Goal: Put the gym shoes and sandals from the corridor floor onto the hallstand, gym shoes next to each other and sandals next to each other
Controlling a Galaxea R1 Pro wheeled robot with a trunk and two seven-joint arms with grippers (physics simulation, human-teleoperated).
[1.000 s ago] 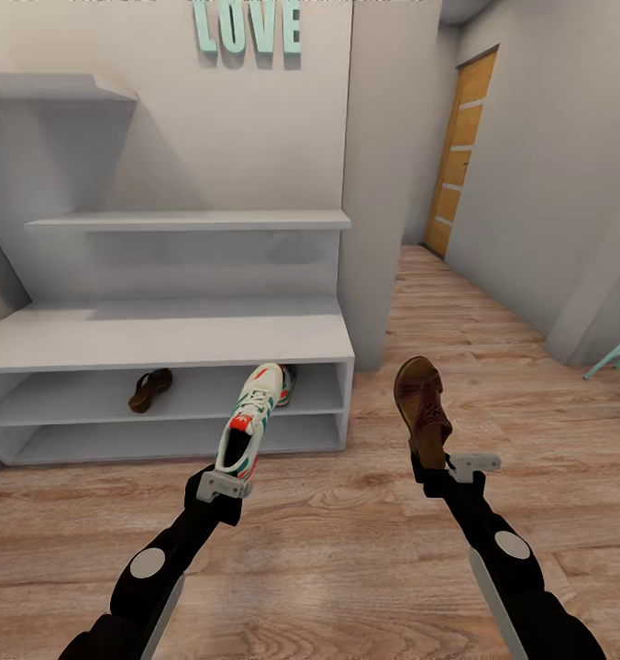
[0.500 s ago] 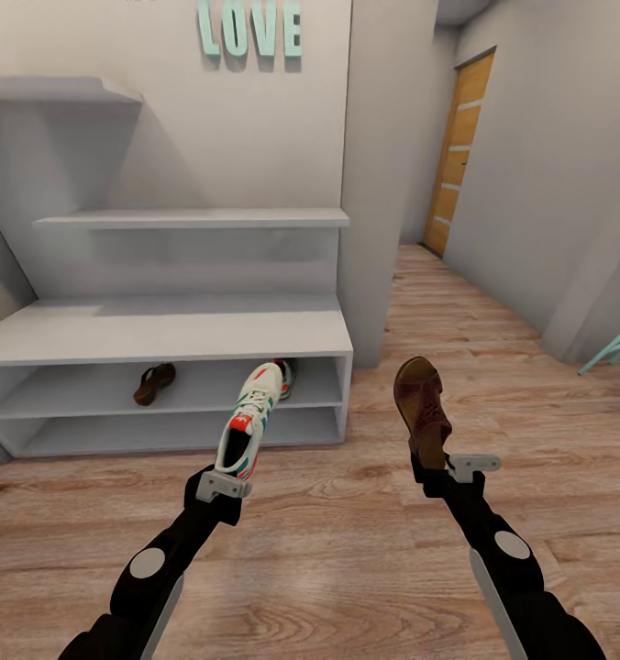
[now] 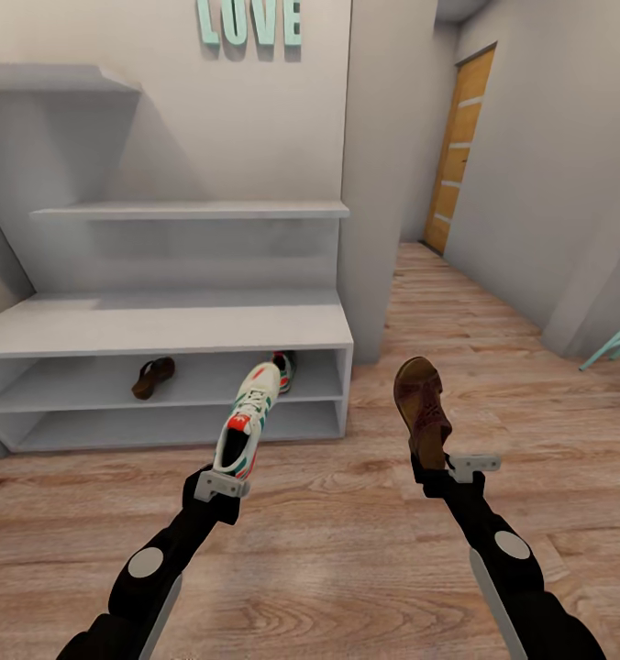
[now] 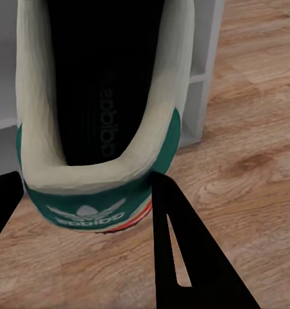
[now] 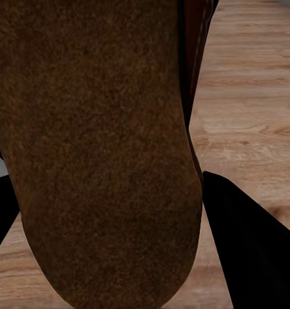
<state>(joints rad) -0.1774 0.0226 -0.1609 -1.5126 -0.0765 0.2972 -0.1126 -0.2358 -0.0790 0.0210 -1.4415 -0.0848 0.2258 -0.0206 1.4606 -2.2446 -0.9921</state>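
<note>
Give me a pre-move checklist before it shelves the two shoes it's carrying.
1. Left gripper shut on the held gym shoe: ok.
2. Right gripper shut on the held sandal: ok.
3. Other sandal on the hallstand upper slot: ok.
4. Other gym shoe in the same slot, mostly hidden behind the held one: ok.
5. Free shelf beside each mate: ok.
6. Hallstand within arm's reach: cannot tell.

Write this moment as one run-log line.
left gripper: holds gym shoe | right gripper: holds sandal | hallstand: one sandal, one gym shoe shelved
</note>
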